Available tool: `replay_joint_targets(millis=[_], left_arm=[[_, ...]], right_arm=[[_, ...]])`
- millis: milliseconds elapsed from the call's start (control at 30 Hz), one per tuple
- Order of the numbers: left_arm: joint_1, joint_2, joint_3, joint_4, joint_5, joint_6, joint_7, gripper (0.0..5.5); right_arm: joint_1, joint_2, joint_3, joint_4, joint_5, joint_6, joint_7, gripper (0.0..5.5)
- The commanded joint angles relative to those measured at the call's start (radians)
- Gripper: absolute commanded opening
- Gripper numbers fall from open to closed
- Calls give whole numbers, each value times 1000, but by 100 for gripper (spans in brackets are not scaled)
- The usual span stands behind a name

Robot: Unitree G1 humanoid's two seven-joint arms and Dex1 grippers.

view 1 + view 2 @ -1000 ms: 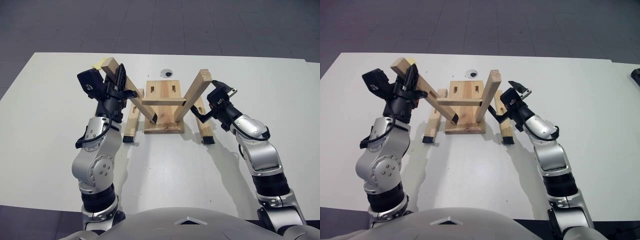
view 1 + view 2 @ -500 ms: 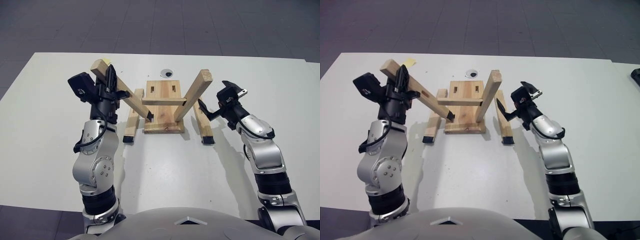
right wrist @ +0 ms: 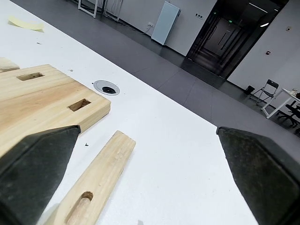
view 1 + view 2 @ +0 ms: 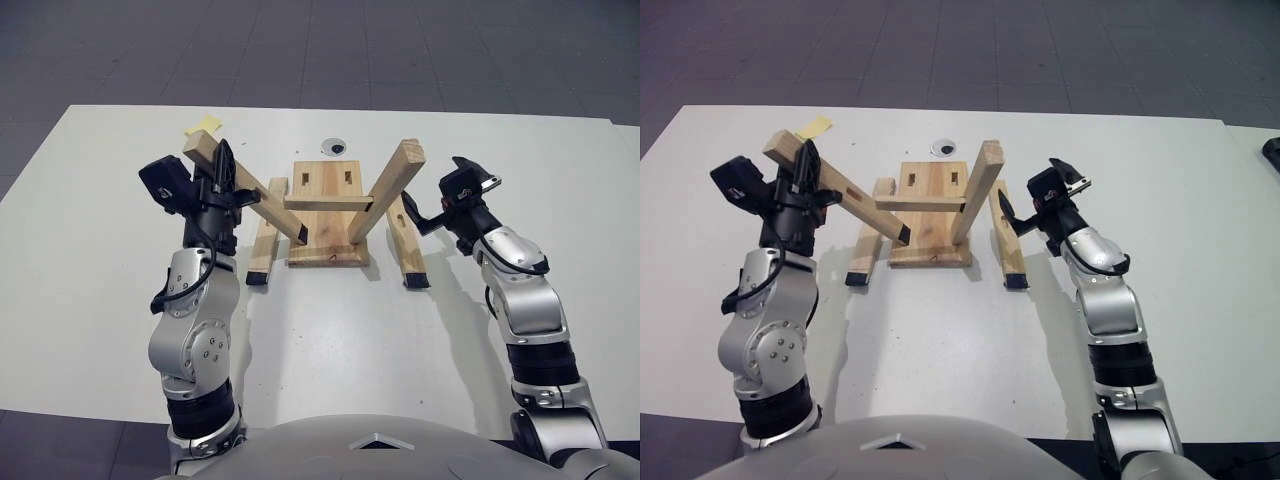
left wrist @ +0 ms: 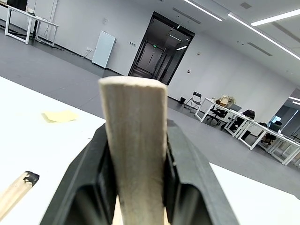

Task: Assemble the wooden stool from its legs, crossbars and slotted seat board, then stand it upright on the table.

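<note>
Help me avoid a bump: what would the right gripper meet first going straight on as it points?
Likely nothing near: it points almost level, above the loose leg lying flat on the table; depth is unclear.

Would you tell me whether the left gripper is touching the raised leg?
Touching: the left wrist view shows the leg clamped in the left gripper.

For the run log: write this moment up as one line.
left gripper shut on leg frame, tilted over seat board | right gripper open, beside frame | two loose legs flat on table | assembly incomplete
</note>
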Motion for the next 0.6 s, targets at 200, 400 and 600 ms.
replay_joint_targets(millis=[200, 400, 600], left_arm=[[116, 50, -106, 92, 128, 37, -18, 103], [83, 22, -141, 210, 184, 54, 6, 103], [103, 80, -210, 260, 243, 97, -50, 103]], right_arm=[[-245, 38, -141, -4, -28, -56, -190, 540], [-356, 85, -139, -124, 40, -55, -176, 540], [-399, 62, -134, -250, 145, 11, -84, 540]])
